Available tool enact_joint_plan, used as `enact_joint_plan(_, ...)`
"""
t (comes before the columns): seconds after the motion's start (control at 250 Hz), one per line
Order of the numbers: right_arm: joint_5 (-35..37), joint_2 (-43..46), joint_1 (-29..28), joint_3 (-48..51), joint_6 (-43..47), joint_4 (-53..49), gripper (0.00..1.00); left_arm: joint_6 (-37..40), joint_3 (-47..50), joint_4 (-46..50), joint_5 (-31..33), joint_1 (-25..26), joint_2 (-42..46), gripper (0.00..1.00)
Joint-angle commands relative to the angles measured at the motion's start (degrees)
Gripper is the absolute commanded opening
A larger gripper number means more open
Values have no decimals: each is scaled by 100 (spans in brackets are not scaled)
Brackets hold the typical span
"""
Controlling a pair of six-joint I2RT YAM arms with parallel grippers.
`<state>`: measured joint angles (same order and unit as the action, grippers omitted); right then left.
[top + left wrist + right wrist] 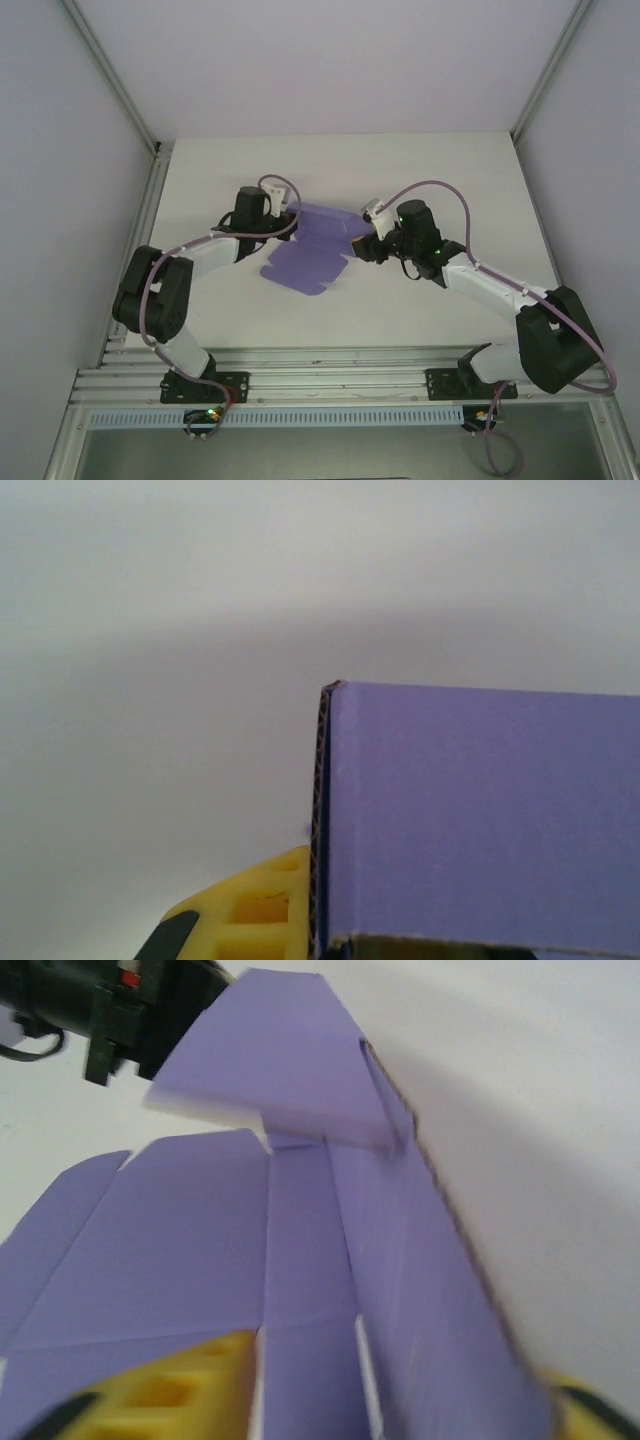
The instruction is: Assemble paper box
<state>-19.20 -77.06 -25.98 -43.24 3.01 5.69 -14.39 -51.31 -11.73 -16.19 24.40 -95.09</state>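
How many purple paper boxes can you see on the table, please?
1: a partly folded paper box at the table centre, left fingers pinching its raised flap, right fingers open at its right side. None seems hidden.

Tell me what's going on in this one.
Two arms are folding the purple paper box on the white table. The left gripper is shut on a raised panel at its far edge. The right gripper is open at the opposite side, fingers either side of an upturned flap. The front panel lies flat.
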Motion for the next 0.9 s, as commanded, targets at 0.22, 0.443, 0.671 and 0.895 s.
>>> enact_joint_plan(0.22, 1959, 1080, 9, -10, -521, -600, 100, -286, 219, 1013, 2028, 459, 865, 0)
enact_joint_plan(0.443, 2323, 813, 15, -862, -516, -1325, 99, -386, 375, 999, 1983, 550, 1022, 0)
enact_joint_plan(0.671, 1864, -205, -1, -1377, -493, -1593, 100, -381, 499, 922, 1889, 602, 1098, 0)
enact_joint_plan(0.895, 1472, -938, -353, -1652, -301, -1592, 100, -445, 421, 1065, 1838, 613, 1058, 0)
